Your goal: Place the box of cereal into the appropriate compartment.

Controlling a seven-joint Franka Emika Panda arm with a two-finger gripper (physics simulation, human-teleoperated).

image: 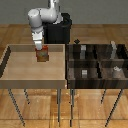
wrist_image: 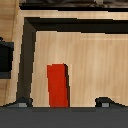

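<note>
The box of cereal [image: 43,54] is small and red-orange with a yellowish front. It stands upright in the light wooden tray [image: 20,70] on the exterior view's left. My gripper [image: 39,48] hangs right above it. In the wrist view the box [wrist_image: 57,84] shows as a red rectangle from above, between my two fingertips [wrist_image: 22,103], which are set wide apart. The gripper [wrist_image: 64,103] is open and holds nothing. The box lies closer to one finger than to the other.
A dark tray [image: 98,61] divided into several compartments stands on the exterior view's right, with small grey blocks [image: 84,73] in some of them. The wooden tray's raised dark rim [wrist_image: 27,45] stands clear of the box. Both trays stand on thin-legged stands.
</note>
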